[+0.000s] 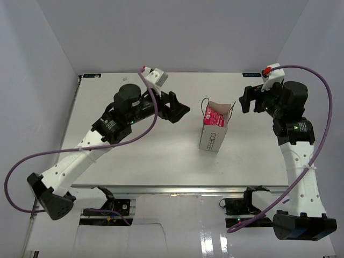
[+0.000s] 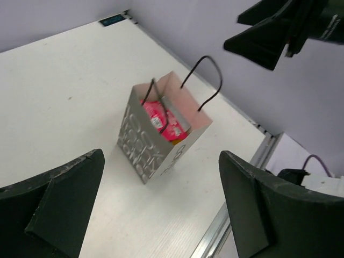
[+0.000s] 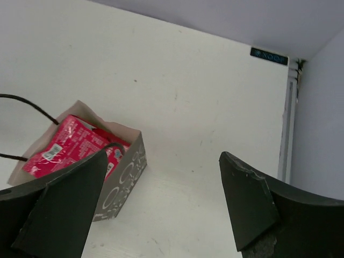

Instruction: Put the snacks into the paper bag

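Note:
The white paper bag stands upright mid-table, "COFFEE" on its side, dark handles up. Red-pink snacks lie inside it; the left wrist view shows them with a bit of yellow beneath. My left gripper hovers left of the bag, open and empty; through its wrist view the bag stands between the spread fingers. My right gripper hangs right of the bag, open and empty. In the right wrist view the bag and snacks sit at lower left, partly behind the left finger.
Lilac walls enclose the white table on three sides. A metal rail runs along the table's edge. A small dark label sits at the back corner. Purple cables loop from both arms. No loose packets show on the table.

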